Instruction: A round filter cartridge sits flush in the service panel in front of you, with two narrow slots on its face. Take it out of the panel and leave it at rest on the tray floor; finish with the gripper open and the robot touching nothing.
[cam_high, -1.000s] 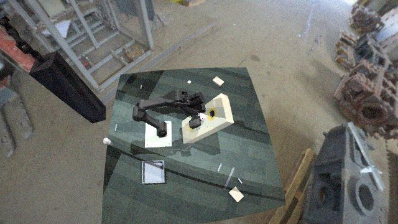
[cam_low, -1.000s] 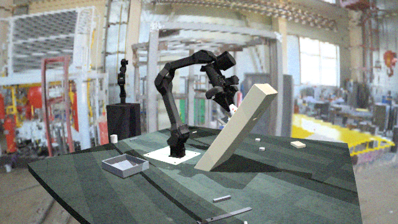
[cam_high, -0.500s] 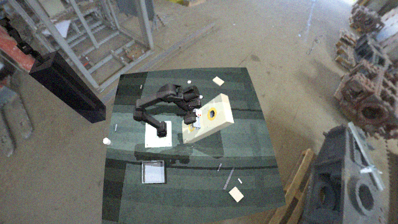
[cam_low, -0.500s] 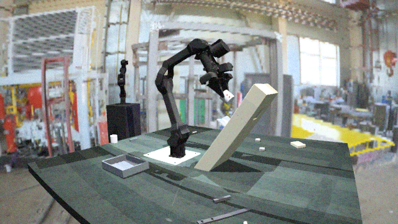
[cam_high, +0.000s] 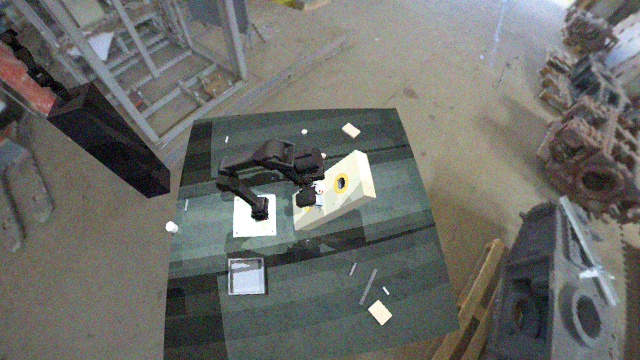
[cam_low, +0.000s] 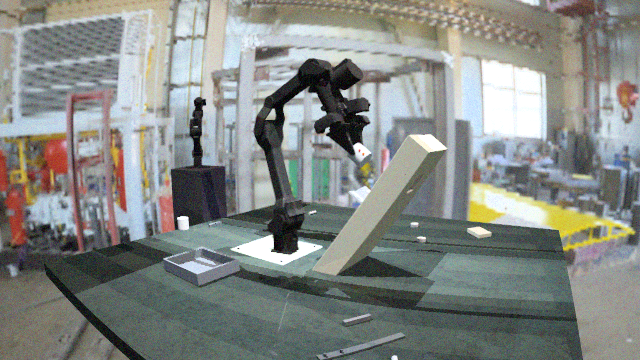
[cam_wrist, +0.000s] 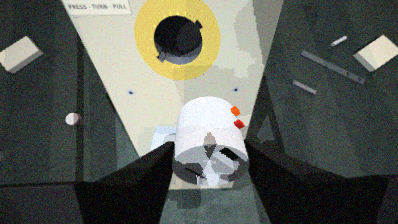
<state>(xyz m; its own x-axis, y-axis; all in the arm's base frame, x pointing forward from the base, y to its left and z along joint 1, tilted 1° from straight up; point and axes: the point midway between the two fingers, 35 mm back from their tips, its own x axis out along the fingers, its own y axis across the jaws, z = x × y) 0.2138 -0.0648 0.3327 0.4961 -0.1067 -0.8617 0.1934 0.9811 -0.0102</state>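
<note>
Tray (cam_high: 263, 277) (cam_low: 216, 276) beside the arm's base (cam_high: 238, 231) (cam_low: 311, 246).

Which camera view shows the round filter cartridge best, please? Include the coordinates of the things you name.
The wrist view: there the white cartridge (cam_high: 319, 189) (cam_low: 362, 152) (cam_wrist: 211, 122) appears large between the fingers of the pincer (cam_high: 317, 192) (cam_low: 358, 152) (cam_wrist: 208, 146), with its slotted face and orange and red marks visible. The exterior view shows it small, in front of the leaning panel (cam_high: 320, 210) (cam_low: 375, 210) (cam_wrist: 250, 30). The top view shows only a part beside the arm.
</note>
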